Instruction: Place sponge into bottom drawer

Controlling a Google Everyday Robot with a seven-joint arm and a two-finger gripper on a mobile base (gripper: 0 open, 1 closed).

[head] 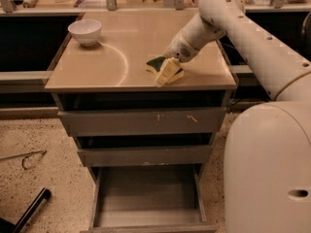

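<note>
The sponge [155, 64] lies on the tan cabinet top [107, 62], near its front right; its dark green top and a thin pale yellow edge show. My gripper [168, 72] is down on the cabinet top over the sponge's middle, touching or overlapping it and hiding part of it. The bottom drawer [148, 198] is pulled out towards me below, showing a bare grey floor. The two drawers above it are pushed in.
A white bowl [85, 31] stands at the back left of the cabinet top. My white arm [252, 38] reaches in from the right and my base [267, 169] fills the lower right. A thin metal object [26, 158] and a black bar [30, 209] lie on the speckled floor at left.
</note>
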